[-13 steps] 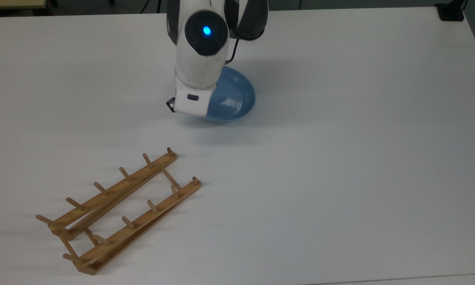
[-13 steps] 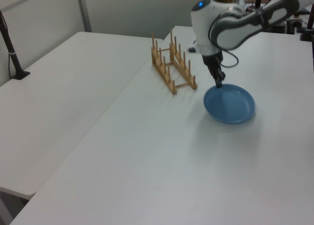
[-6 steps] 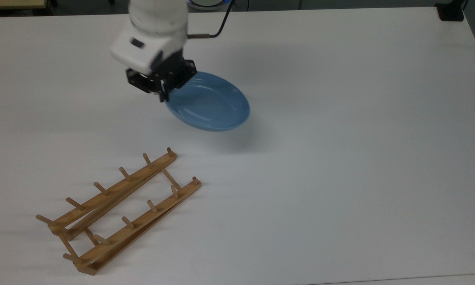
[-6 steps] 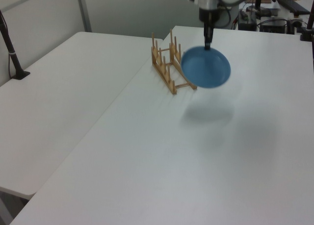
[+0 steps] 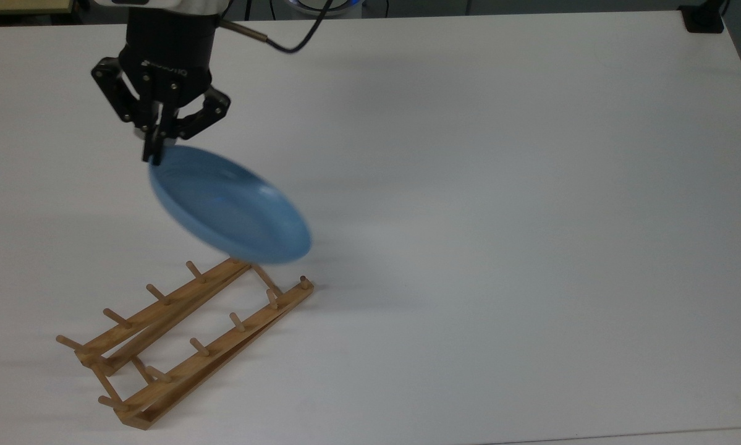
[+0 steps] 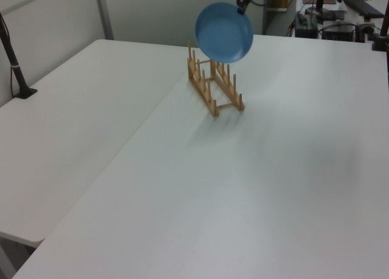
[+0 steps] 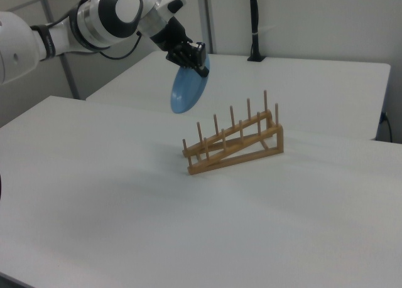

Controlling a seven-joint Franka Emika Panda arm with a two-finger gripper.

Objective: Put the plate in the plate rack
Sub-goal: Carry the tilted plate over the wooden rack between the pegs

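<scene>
- Now transport step: gripper point(image 5: 155, 148) clamped on plate point(image 5: 228, 210) rim, plate airborne, tilted, at 12 o'clock above plate rack point(image 5: 185, 337).
- Next, I judge: turn plate upright, lower between pegs.

The plate point(image 5: 228, 207) is hanging tilted from the gripper point(image 5: 154, 151), clear of the table point(image 5: 531, 216), overlapping the plate rack's point(image 5: 185, 337) upper-right end in the top view, the rack resting on the table.
</scene>
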